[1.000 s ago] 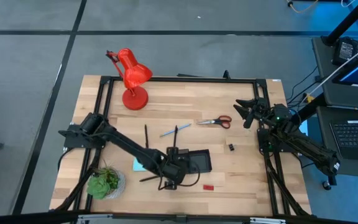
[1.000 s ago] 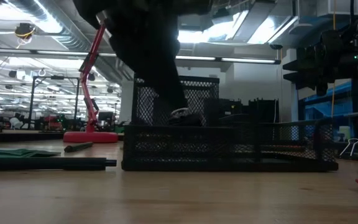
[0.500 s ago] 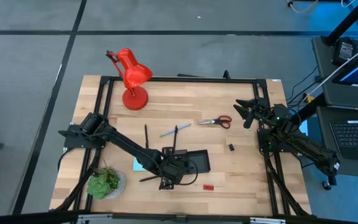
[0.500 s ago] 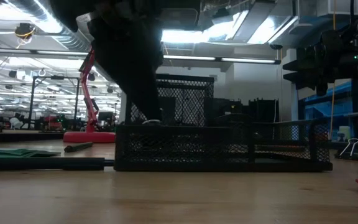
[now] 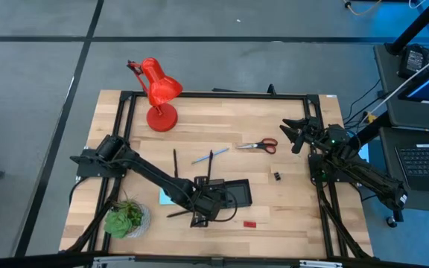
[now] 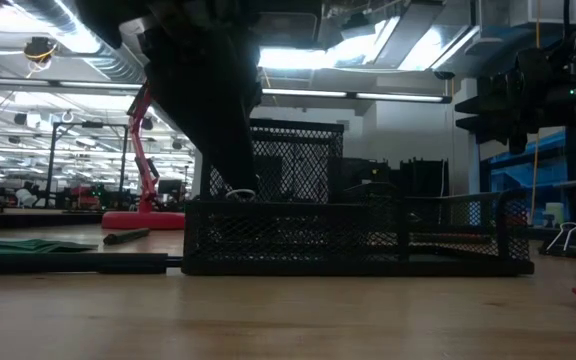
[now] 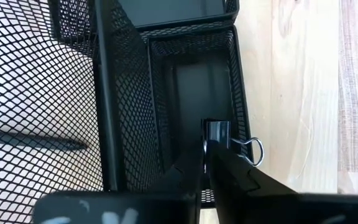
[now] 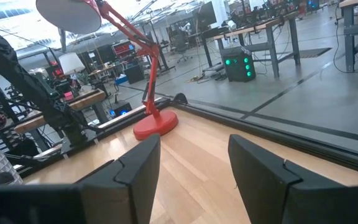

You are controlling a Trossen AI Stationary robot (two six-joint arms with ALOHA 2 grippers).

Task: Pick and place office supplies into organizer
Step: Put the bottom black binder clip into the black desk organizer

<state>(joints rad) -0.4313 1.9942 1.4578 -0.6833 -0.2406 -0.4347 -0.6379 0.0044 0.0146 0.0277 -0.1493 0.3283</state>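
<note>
The black mesh organizer stands near the table's front middle. My left gripper reaches down into its left end, nearly shut, with a small black clip at its fingertips. The clip's wire loop shows over the organizer's wall. Black pens, a light blue pen, red-handled scissors, another clip, a red piece and the blue notepad lie on the wood. My right gripper waits open at the right edge. My left gripper has the black clip's body at the free ends of its two fingers, coming from above and slanting down into the organizer's compartment. The fingers stand very close together. Whether the clip rests on the compartment floor, I cannot tell.
A red desk lamp stands at the far left and a potted plant at the near left corner. A black pen lies just left of the organizer. Bare wood stretches between the organizer and the scissors.
My left gripper has tipped a little steeper into the organizer and moved slightly left. The organizer has slid slightly toward the table's left edge and stays flat on the wood.
</note>
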